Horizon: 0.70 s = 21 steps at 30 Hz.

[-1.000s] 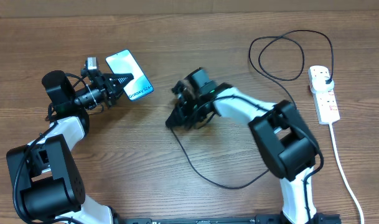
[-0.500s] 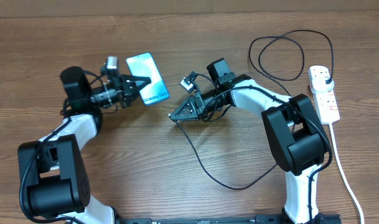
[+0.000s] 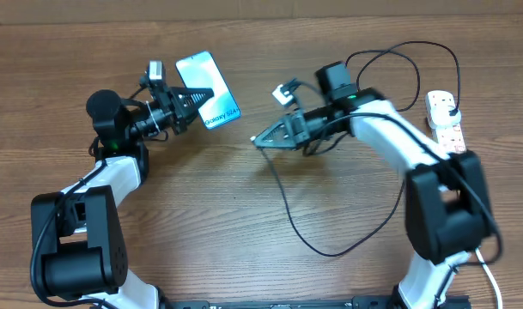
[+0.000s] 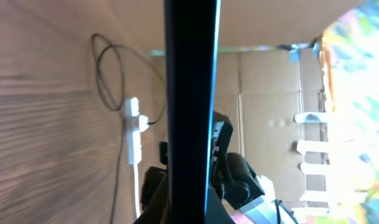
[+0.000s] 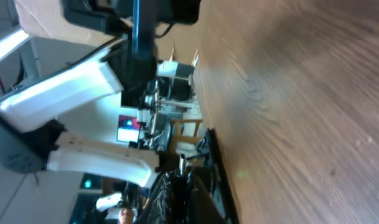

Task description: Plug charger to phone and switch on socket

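A: Above the table: left gripper clamps phone; right gripper pinches charger tip, near the phone. Socket far right.
B: Left wrist: phone edge-on between fingers. Right wrist: phone ahead. Step: mating connector; next needs port alignment.

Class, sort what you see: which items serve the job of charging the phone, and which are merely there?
Job: slim blue-white-screened smartphone, held by left gripper; long thin black charger cable, held by right gripper; white oblong power strip.
Merely there: brown wooden table; cardboard wall behind.
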### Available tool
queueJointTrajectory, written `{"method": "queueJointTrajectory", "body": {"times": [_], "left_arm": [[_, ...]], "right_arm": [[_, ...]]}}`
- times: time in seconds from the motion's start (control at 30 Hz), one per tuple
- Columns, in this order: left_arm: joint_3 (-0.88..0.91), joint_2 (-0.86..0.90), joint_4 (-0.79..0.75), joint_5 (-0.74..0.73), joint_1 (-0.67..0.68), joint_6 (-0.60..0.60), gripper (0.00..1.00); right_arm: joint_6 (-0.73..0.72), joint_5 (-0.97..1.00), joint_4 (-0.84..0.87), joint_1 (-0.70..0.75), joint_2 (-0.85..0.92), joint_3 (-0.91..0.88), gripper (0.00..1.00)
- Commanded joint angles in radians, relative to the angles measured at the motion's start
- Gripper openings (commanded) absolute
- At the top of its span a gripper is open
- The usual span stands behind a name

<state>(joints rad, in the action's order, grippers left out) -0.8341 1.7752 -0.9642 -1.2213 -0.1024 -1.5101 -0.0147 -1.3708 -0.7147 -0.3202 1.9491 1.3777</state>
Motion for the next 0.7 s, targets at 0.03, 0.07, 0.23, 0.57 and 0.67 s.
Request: {"method": "queueJointTrajectory", "body": {"times": [0.03, 0.07, 0.23, 0.57, 0.67], "left_arm": [[-0.02, -0.003, -0.038, 0.035, 0.047, -0.121, 0.04], [-0.02, -0.002, -0.031, 0.035, 0.062, -0.121, 0.04], [-0.02, -0.002, -0.028, 0.08, 0.137, -0.121, 0.04], [-0.02, -0.002, 0.016, 0.148, 0.188, -0.119, 0.04], [-0.02, -0.002, 0.017, 0.148, 0.192, -0.116, 0.04]], "right_arm": [[0.21, 0.024, -0.16, 0.049, -0.093, -0.008, 0.04], [0.255, 0.024, -0.206, 0.061, -0.103, -0.008, 0.04], [0.403, 0.023, -0.357, 0.093, -0.113, -0.011, 0.04], [0.407, -0.041, -0.302, 0.093, -0.113, -0.011, 0.04], [0.404, -0.071, -0.285, 0.093, -0.113, -0.011, 0.04]]}}
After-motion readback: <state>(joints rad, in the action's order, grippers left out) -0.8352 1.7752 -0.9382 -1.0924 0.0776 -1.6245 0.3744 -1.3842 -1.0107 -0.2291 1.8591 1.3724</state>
